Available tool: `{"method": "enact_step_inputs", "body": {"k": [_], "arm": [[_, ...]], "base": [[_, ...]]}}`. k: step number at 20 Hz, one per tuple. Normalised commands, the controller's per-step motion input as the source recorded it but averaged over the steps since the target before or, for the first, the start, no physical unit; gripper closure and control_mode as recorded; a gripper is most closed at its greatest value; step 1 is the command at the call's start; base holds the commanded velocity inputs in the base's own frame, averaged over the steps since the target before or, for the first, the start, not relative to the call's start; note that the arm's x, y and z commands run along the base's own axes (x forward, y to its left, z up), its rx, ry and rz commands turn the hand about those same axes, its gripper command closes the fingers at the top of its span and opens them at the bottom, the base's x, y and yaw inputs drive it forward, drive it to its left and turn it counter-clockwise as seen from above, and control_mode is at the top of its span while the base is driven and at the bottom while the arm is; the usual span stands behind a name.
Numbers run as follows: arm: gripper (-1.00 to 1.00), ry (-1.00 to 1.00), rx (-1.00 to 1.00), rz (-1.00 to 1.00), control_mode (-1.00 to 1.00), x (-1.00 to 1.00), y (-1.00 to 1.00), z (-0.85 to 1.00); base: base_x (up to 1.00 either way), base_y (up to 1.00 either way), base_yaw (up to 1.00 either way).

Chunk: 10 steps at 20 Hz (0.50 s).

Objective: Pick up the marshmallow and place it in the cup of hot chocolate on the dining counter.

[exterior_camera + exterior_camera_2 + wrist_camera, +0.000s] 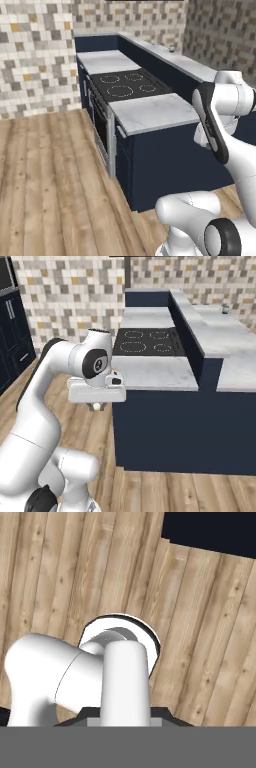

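Marshmallow (96,406) is the thing to find first: you see it in the right base view as a tiny whitish lump tucked under the hand, pinched in the gripper (97,405), whose fingers are closed down to a narrow gap upon it; the hand hangs over the plank floor (145,491), just in front of the navy cabinet front (185,431) and level with the marble worktop (155,373); that worktop is flat, pale and grey-veined, and beside it lies the black cooktop (147,341) with its thin ringed burners; behind runs the dining counter (215,326), a long raised marble ledge on a navy base; far along it you can make out a small pale cup (225,308), too distant to read its contents; the walls are mottled mosaic tile (65,296).
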Motion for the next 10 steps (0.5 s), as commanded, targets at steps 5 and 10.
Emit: {"method": "enact_step_inputs", "body": {"k": [5,10], "arm": [[1.00,0.00,0.00,0.00,1.00,0.00,0.00,0.00],[1.00,0.00,0.00,0.00,1.00,0.00,0.00,0.00]], "base": [[-0.07,-1.00,0.00],[-0.02,-1.00,0.00]]}}
